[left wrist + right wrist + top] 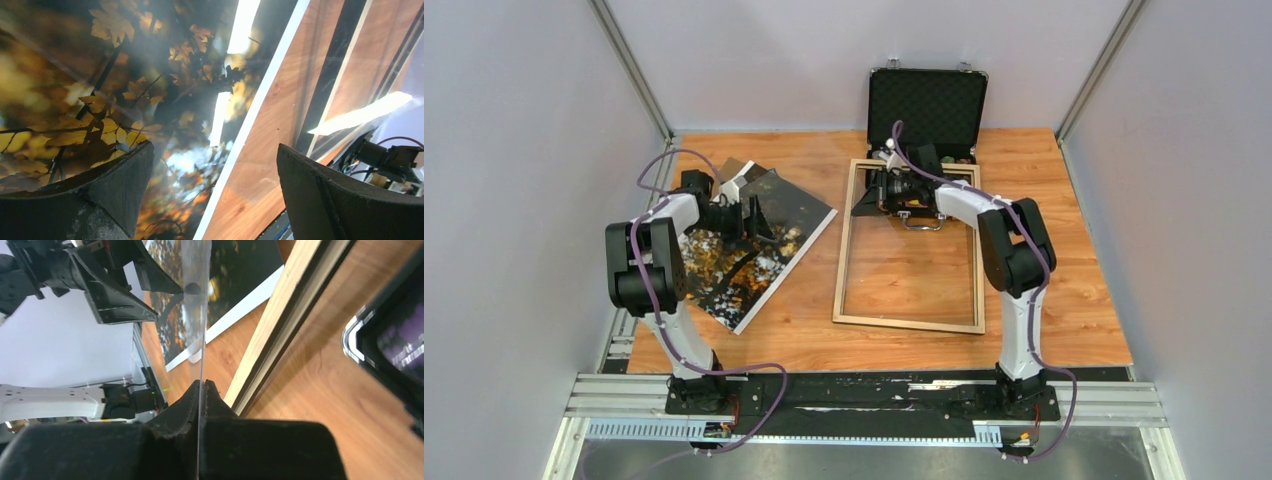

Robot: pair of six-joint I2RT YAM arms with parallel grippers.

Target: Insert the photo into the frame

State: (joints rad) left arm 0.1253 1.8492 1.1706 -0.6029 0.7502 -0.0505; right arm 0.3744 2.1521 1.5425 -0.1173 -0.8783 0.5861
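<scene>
Two jobs run here: your right gripper [201,385] pinches the clear sheet [202,315] by its edge beside the frame [909,323], so carry it off slowly, without flexing it; your left gripper [752,222] hangs spread over the photo [769,255], which lies flat, left of the frame.

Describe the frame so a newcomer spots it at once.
On the wooden tabletop, look right of centre, before the open black foam-lined case. The thin light-wood rectangular frame lies flat there. Unlike the dark autumn-leaf photo on its left, it is just an outline, table showing through.
</scene>
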